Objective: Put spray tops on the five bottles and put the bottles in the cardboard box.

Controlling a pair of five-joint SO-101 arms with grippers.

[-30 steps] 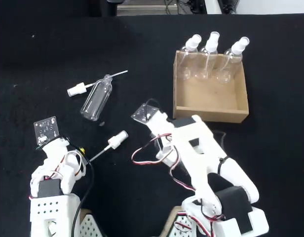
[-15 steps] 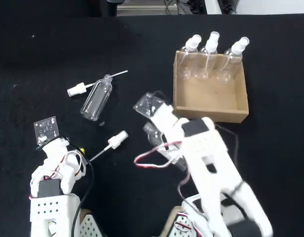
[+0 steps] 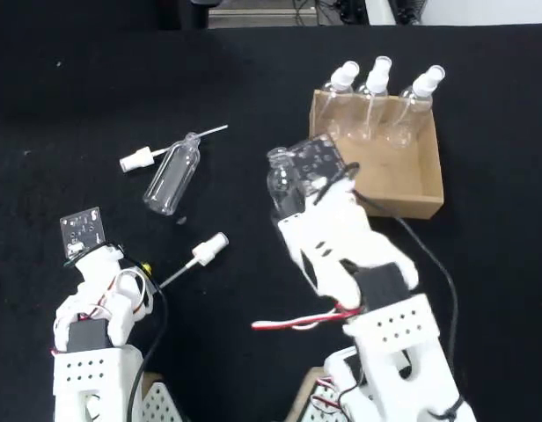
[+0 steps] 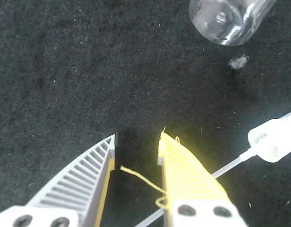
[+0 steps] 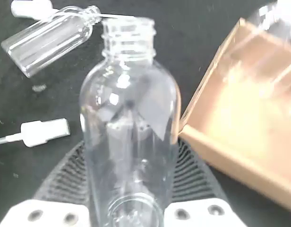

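Observation:
My right gripper (image 5: 131,189) is shut on a clear bottle (image 5: 131,123) with a bare, open neck. In the high view this bottle (image 3: 278,178) is held just left of the cardboard box (image 3: 377,207). Three bottles with spray tops (image 3: 374,98) stand along the box's far wall. A second bare bottle (image 3: 172,176) lies on the cloth, with a loose spray top (image 3: 137,159) beside its neck. Another spray top (image 3: 209,249) lies nearer my left gripper (image 4: 137,142), which is open and low over the cloth with nothing in it.
Black cloth covers the table. The near half of the box floor (image 5: 240,113) is bare cardboard. The lying bottle's base (image 4: 230,19) and the near spray top (image 4: 273,139) lie ahead of the left gripper. A bit of lint (image 4: 237,62) rests on the cloth.
The right arm has swung away from its base and toward the box, carrying the bare bottle from the mid table to the box's left edge. The left arm has not moved.

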